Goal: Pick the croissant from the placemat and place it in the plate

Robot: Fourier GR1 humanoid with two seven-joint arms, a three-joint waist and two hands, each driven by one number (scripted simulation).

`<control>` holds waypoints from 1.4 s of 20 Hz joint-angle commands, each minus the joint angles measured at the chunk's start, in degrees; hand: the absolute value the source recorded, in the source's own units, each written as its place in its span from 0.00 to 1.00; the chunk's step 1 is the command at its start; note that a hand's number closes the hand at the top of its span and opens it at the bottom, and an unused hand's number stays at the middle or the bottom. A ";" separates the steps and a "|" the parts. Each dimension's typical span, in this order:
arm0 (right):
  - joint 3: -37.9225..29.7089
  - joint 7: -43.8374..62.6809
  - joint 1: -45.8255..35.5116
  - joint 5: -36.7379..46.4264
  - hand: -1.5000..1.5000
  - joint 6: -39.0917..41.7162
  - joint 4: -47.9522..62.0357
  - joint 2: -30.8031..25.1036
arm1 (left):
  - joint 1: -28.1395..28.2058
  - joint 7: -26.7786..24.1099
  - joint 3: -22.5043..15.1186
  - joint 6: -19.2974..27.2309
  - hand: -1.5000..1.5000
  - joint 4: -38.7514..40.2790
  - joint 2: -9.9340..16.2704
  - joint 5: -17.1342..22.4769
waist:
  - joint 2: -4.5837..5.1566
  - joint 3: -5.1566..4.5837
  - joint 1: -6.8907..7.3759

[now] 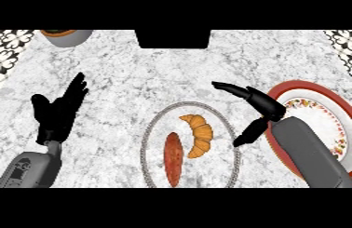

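A golden croissant (199, 133) lies on the round marble-patterned placemat (152, 129) with a beaded rim, right of a reddish-brown sausage-shaped food (174, 158). My right hand (260, 105) hovers open just right of the placemat, fingers stretched toward the upper left and thumb pointing down near the mat's right rim, apart from the croissant. The plate (323, 93), white with a red rim and floral band, sits at the right edge, partly covered by my right forearm. My left hand (58, 110) rests open at the left, fingers up.
A grey bowl (67, 36) with an orange inside stands at the back left. A dark rectangular object (172, 38) sits at the back centre. Patterned tiles border both far corners of the marble counter.
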 commanded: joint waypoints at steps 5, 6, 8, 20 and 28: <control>3.69 11.24 0.83 6.74 0.00 4.38 -9.32 -1.32 | 0.00 1.53 2.43 -1.61 0.50 0.01 -0.11 -0.58 | -0.21 -0.04 -0.70; 3.97 11.18 -0.89 7.97 0.00 4.59 -5.96 -0.42 | 3.74 3.45 2.02 -1.50 0.50 -6.69 0.40 0.26 | -0.22 0.00 0.08; 5.48 14.47 -1.25 10.12 0.00 4.94 -8.36 0.72 | 2.82 3.43 1.49 -0.16 0.50 -6.61 0.00 -2.03 | -0.23 -0.01 -0.15; 8.38 23.11 -0.94 24.18 0.00 5.29 -10.13 4.64 | 1.37 -0.09 4.72 -3.85 0.50 -0.75 -2.87 -3.51 | -0.10 -0.02 -0.35; 7.02 24.42 -2.51 31.14 0.00 5.25 -4.38 10.91 | 0.34 2.37 6.38 -4.05 0.50 -1.85 -4.56 -5.74 | -0.04 -0.01 -0.18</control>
